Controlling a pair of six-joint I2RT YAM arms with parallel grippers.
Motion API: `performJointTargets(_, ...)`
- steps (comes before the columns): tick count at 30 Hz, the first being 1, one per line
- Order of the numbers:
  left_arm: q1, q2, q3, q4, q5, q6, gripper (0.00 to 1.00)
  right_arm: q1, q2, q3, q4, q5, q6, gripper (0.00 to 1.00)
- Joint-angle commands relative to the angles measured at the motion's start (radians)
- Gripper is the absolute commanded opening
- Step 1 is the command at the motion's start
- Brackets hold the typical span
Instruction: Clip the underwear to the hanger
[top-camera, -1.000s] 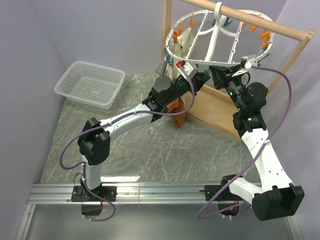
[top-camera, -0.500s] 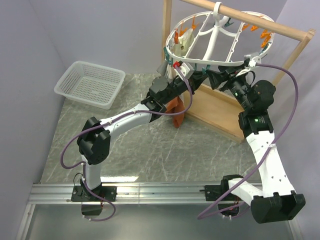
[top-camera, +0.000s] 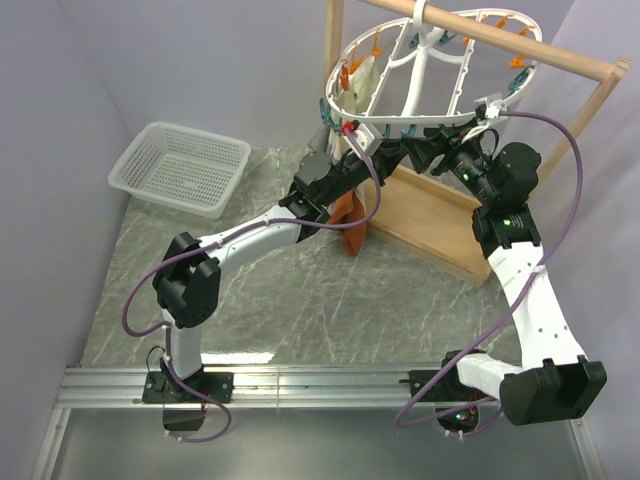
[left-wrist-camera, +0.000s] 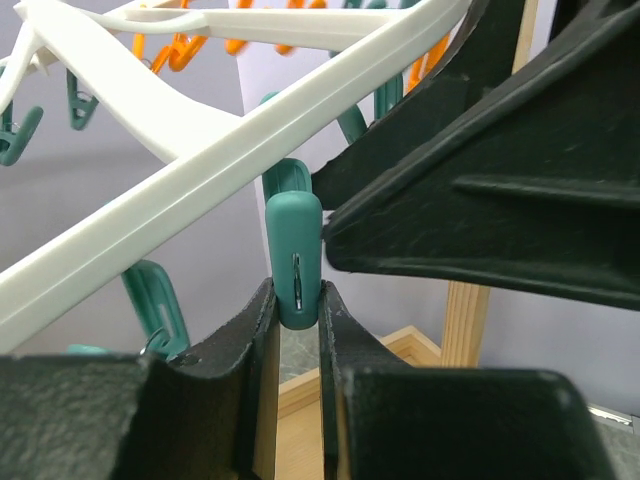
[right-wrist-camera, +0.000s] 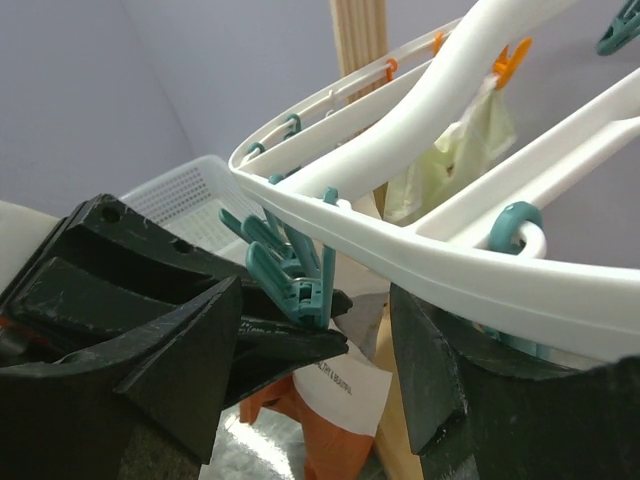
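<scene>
Underwear (top-camera: 352, 235): rust-orange fabric briefs with a wide cream waistband, hanging in the air under the near-left rim of the hanger, just below the left gripper and above the grey marbled tabletop (top-camera: 300, 310). The waistband's top edge is hidden behind the left gripper's fingers, so what holds the briefs up cannot be told.

Hanger (right-wrist-camera: 420, 260): white plastic oval drying rack, tilted, its hook over the rod of the wooden frame (top-camera: 560, 55). Orange and teal pegs dangle around the rim. A pale cream cloth (top-camera: 368, 80) hangs on the far-left side.

Left gripper (left-wrist-camera: 297, 300): closed, both fingers pressed against the sides of one teal plastic clothespin (left-wrist-camera: 295, 250) that dangles from the near rim.

Right gripper (right-wrist-camera: 318, 300): jaws spread wide and holding nothing. The near rim runs across the gap between its fingers, close beside the left gripper.

White plastic mesh basket (top-camera: 180, 165): on the table at far left, well apart from both arms.
</scene>
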Motion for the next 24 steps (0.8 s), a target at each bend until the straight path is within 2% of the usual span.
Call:
performJointTargets(1, -0.007, -0.038, -0.010, 0.035, 0.057, 0.014, 0.00, 0.020, 0.024, 0.060, 0.035, 0.032, 0.007, 0.67)
performJointTargets(17, -0.008, -0.025, 0.001, 0.012, 0.087, 0.017, 0.00, 0.065, 0.051, 0.051, 0.086, 0.158, 0.031, 0.64)
performJointTargets(20, -0.013, -0.021, 0.007, 0.009, 0.088, 0.022, 0.00, 0.075, 0.047, 0.039, 0.097, 0.164, 0.031, 0.60)
performJointTargets(24, -0.018, -0.018, 0.014, 0.001, 0.091, 0.031, 0.00, 0.082, 0.050, 0.037, 0.092, 0.172, 0.024, 0.48)
